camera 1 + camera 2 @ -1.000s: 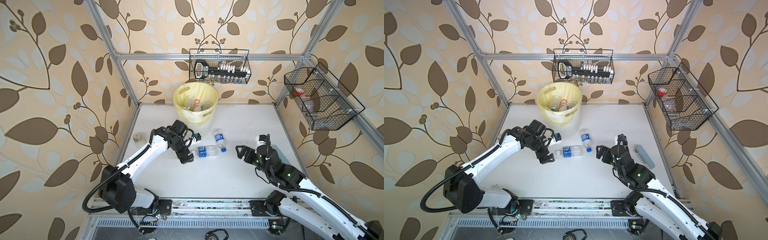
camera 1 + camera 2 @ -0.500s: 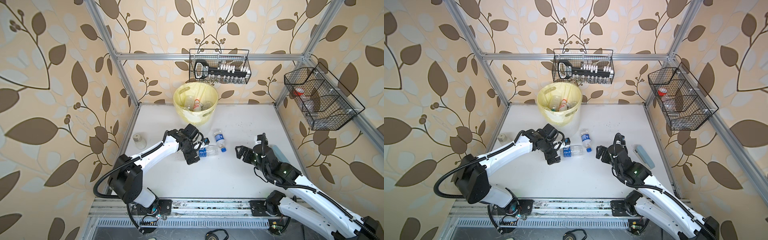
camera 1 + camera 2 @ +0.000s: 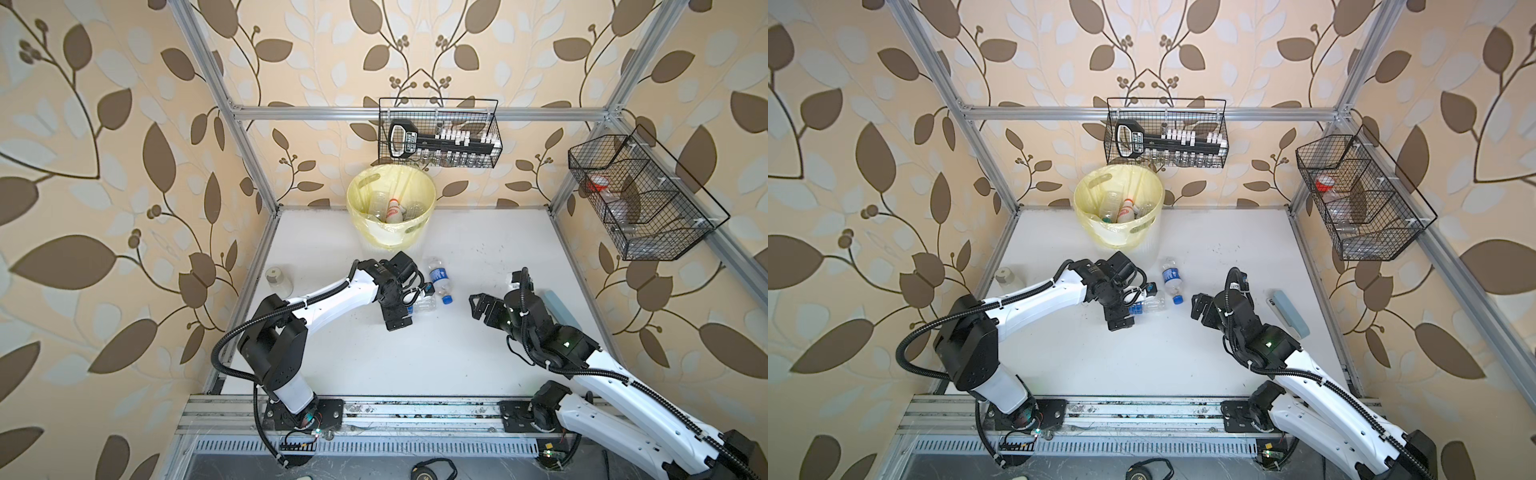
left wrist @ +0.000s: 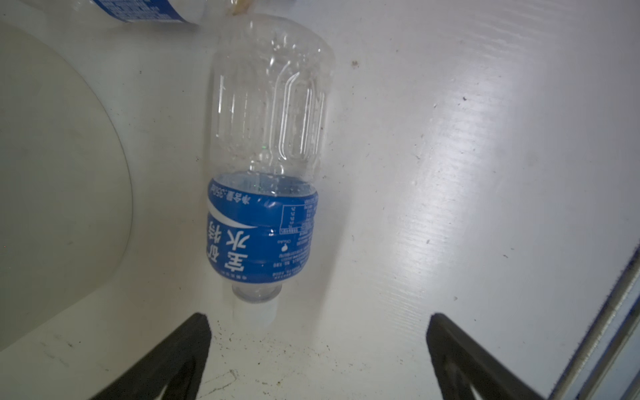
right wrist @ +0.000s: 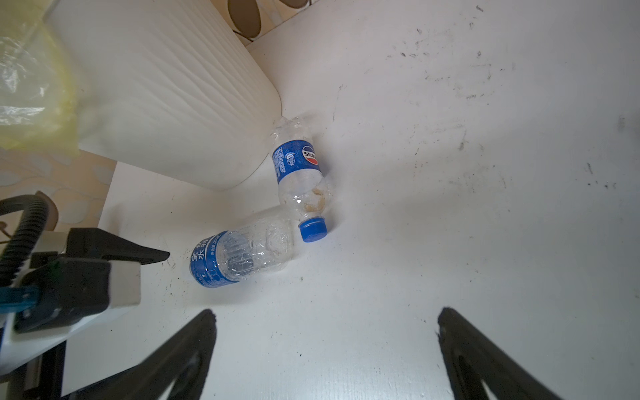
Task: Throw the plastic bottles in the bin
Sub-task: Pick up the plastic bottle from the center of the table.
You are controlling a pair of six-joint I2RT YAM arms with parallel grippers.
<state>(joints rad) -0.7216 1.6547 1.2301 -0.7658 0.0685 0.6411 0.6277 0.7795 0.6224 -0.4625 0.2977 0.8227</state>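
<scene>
Left tool (image 3: 414, 307) hangs open over a lying bottle (image 3: 427, 306) near the bin (image 3: 374, 232).

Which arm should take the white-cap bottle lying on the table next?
Left, likely. The left gripper is open and lined up on the white-cap bottle, cap end close to its jaws. The right gripper is open too, but both top views show it farther from that bottle.
</scene>
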